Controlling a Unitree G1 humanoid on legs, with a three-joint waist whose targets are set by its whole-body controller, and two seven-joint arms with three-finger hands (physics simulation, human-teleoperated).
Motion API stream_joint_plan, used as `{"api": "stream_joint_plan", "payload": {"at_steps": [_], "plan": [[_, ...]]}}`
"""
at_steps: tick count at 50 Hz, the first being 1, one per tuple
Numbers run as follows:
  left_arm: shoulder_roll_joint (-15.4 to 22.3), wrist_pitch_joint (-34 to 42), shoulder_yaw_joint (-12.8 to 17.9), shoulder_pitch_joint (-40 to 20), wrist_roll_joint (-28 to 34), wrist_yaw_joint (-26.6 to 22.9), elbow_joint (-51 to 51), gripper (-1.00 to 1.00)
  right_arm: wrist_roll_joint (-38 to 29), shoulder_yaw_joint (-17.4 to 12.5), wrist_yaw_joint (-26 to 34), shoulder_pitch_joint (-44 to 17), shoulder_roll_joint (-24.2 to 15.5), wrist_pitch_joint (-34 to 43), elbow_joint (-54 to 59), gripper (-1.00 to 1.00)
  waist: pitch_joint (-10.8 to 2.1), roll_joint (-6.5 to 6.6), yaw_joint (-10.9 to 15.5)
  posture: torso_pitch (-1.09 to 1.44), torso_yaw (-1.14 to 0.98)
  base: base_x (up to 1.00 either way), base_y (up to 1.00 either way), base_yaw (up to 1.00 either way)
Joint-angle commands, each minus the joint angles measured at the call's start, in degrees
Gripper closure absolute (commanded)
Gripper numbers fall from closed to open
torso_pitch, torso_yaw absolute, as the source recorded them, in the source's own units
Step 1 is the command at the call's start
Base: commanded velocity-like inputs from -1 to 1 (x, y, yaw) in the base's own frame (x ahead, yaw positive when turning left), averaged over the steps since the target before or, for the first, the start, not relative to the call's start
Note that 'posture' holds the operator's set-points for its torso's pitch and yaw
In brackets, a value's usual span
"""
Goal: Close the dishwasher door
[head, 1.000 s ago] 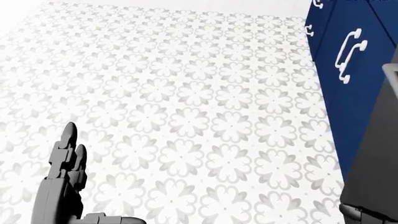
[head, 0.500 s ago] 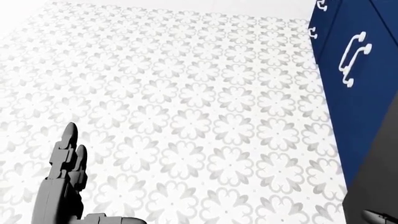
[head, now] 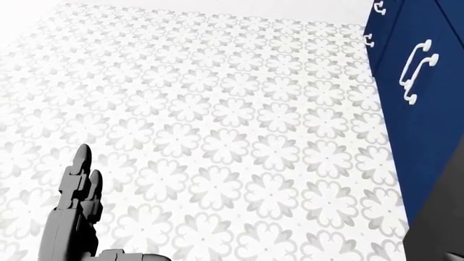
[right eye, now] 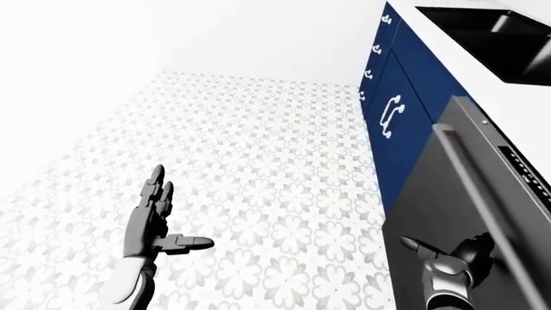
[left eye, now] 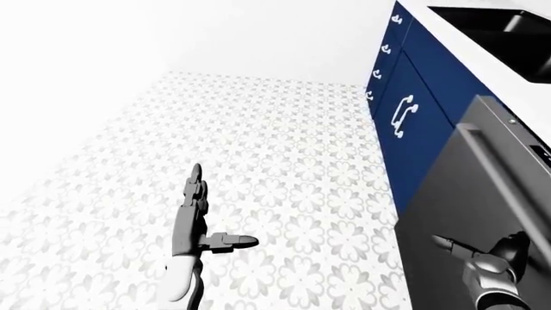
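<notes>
The grey steel dishwasher door fills the lower right of the eye views and stands close to upright, just proud of the blue cabinet fronts. Its long bar handle runs along the door's upper part. My right hand is open at the bottom right, fingers spread against the door's face. At the lower left my left hand is raised over the floor, open and flat, holding nothing. The head view shows only the left hand, a sliver of the door and a bit of the right hand's edge.
Blue cabinets with white handles line the right side above the door. A white counter carries a black sink. The patterned tile floor stretches to the left, up to a white wall.
The head view has shifted: cabinets and handles slid right and down. The grey door now takes less of the bottom right corner, and the right hand's edge has almost left that view.
</notes>
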Motion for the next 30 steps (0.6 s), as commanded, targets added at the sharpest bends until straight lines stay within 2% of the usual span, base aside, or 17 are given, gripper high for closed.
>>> {"api": "stream_joint_plan", "payload": {"at_steps": [1,30], "plan": [[0.12,-1.75,-0.01,-0.83,-0.11,0.01,-2.61,-1.0,-0.15,-1.54,-3.62,-0.95,-3.39,-3.14,-2.64,-1.0,-1.35,-1.23,-0.56,0.0,0.0,0.0,0.0,0.0],[0.13,-1.67,0.02,-0.87,-0.14,-0.07,-2.59,-1.0,0.87,-2.51,-2.02,-0.35,-7.29,-1.52,-1.01,-1.0,-1.17,-1.14,-0.68,0.0,0.0,0.0,0.0,0.0]]}}
